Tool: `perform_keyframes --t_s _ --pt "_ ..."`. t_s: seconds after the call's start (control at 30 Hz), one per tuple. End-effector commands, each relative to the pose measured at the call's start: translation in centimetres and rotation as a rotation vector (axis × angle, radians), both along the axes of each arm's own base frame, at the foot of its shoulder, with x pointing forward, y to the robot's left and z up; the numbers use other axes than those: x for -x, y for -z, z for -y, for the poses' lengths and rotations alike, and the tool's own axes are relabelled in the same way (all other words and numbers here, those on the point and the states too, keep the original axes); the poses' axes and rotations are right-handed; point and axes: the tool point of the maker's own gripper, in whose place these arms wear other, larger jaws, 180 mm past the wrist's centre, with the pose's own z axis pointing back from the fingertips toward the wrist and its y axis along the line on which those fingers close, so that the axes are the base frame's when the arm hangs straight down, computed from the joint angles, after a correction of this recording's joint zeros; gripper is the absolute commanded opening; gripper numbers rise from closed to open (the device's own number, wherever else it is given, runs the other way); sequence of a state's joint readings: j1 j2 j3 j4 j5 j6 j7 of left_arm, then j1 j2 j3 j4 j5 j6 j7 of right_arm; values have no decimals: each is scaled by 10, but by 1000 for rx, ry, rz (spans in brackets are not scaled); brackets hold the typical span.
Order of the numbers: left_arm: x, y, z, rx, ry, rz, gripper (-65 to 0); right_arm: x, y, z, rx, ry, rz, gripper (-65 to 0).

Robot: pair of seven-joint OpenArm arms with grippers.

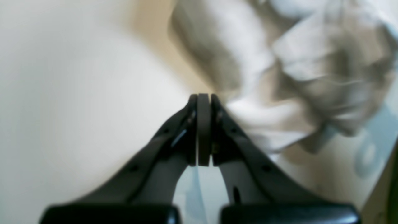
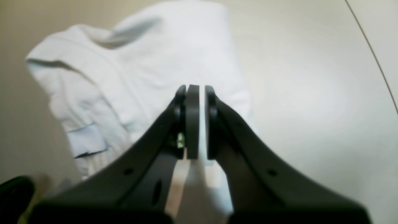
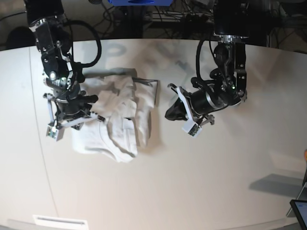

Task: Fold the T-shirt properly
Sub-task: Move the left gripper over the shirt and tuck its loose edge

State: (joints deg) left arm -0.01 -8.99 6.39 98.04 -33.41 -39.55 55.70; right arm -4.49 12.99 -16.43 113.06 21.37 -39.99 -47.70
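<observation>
- While the T-shirt [image 3: 120, 117] lies bunched on the worktop [image 3: 201, 177], toward its far left corner, your right gripper [image 3: 98, 116] hangs directly over the heap's left part; that arm is much the nearer.
- Your left gripper [image 3: 173, 111] hovers off the shirt's right edge, apart from the cloth, jaws pointing toward it.
- You have both sets of jaws closed on nothing: the left pressed together, the right with only a thin slit.
- You can see the shirt's long axis running from far edge to near edge.
- Expect thin white fabric, rumpled and layered over itself, hems showing; no flat fold yet.
</observation>
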Motion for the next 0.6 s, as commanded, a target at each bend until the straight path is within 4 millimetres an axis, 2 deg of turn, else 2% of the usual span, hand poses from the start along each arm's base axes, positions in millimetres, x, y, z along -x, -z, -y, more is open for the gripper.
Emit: perform_keyframes --t_s 0.0,0.17,0.3,0.33,0.47,0.57 --pt "-3 -19 4 17 15 64 -650 -11 -17 15 26 34 65 -614" --pt "2 -57 19 32 55 176 -650 -16 -25 76 57 206 94 -614" --pt "19 -59 60 55 178 175 -650 -11 -13 121 92 320 52 -612" --pt "26 -57 72 63 218 169 -650 -10 -10 128 109 320 42 -612" --pt "51 -59 117 99 359 160 -650 -5 15 133 141 281 -34 -612" --pt "62 -56 137 122 409 141 -650 2 34 136 145 287 -87 -612"
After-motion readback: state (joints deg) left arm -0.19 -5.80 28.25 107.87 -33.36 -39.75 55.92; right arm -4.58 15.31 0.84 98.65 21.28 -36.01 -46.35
